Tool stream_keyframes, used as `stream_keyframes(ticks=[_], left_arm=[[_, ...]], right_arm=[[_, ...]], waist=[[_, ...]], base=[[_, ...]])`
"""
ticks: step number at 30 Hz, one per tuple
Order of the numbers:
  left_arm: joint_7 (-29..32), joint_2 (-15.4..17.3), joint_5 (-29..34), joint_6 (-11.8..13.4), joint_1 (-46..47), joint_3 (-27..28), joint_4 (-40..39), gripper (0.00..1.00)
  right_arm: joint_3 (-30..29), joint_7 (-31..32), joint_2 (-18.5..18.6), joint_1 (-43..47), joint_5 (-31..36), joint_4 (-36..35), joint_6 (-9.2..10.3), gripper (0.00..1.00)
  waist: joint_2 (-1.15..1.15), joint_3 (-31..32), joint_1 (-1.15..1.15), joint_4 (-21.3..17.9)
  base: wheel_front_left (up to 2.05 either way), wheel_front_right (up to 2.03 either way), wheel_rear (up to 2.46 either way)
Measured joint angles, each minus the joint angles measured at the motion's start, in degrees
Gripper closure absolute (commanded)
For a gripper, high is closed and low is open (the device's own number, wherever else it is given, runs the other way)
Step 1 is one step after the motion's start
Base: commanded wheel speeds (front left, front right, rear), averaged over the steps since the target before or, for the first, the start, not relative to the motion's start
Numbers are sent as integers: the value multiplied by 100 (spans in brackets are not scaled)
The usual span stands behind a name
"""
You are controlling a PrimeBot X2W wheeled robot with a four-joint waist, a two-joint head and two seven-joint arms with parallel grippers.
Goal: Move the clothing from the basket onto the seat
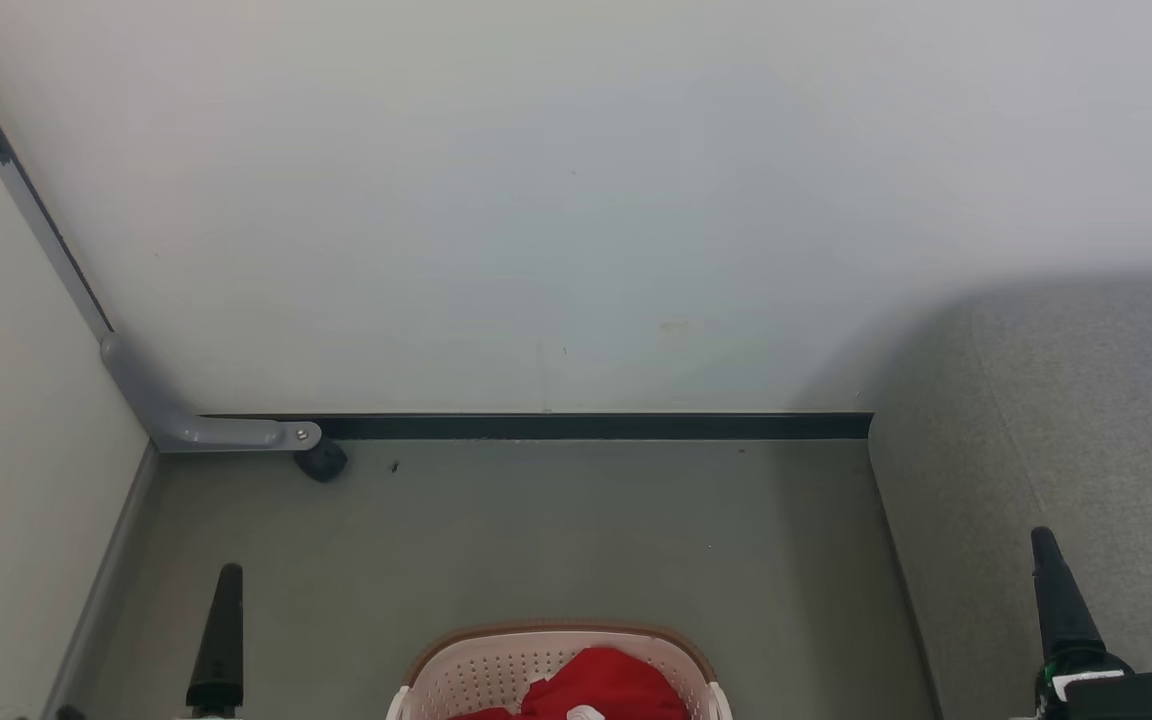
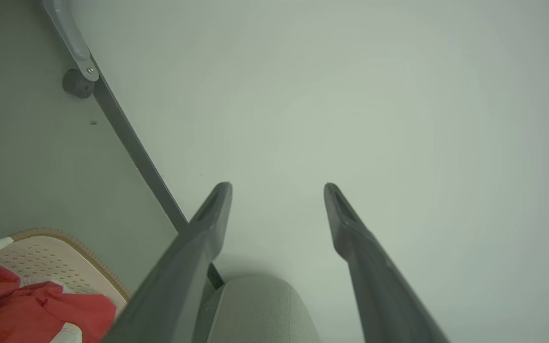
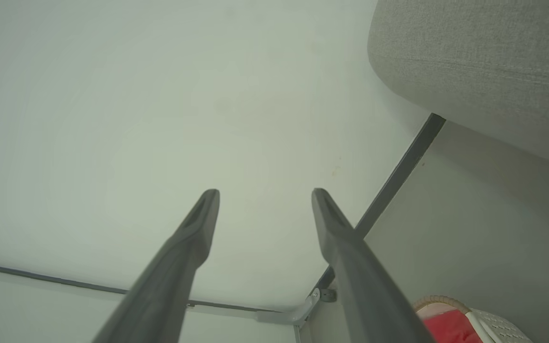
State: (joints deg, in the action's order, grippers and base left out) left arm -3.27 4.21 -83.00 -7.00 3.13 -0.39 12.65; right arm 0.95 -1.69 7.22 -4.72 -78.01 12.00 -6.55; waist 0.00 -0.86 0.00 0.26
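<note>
Both left fingers point(image 2: 210, 219) and right fingers point(image 3: 198, 228) gape wide, empty; clothing point(image 1: 606, 680) in basket point(image 1: 481, 675).

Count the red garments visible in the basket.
1 red bundle, heaped in the basket on the floor, left of the sofa seat; it may be several pieces, and more may lie hidden underneath.

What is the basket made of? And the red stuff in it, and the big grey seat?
The basket looks like hard cream plastic with rows of small holes and a brown rim. The clothing seems soft red fabric, crumpled in folds. The seat looks like grey woven cloth, matte and grainy.
</note>
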Motion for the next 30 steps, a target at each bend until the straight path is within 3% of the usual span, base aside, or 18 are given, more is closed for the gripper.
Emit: stream_keyframes(ticks=[11, 18, 30], left_arm=[[-199, 171, 1002, 8, 31, -271, 0, 0], [-366, 331, 1935, 200, 77, -458, 8, 0], [-602, 480, 3320, 516, 131, -756, 1, 0]], right_arm=[[472, -254, 292, -64, 958, 43, 0, 0], [850, -419, 514, -173, 1816, 129, 8, 0], [1357, -736, 848, -319, 3223, 304, 360, 0]], waist=[[0, -7, 0, 8], [0, -4, 0, 18], [0, 9, 0, 20]], base=[[0, 0, 0], [0, 0, 0], [0, 0, 0]])
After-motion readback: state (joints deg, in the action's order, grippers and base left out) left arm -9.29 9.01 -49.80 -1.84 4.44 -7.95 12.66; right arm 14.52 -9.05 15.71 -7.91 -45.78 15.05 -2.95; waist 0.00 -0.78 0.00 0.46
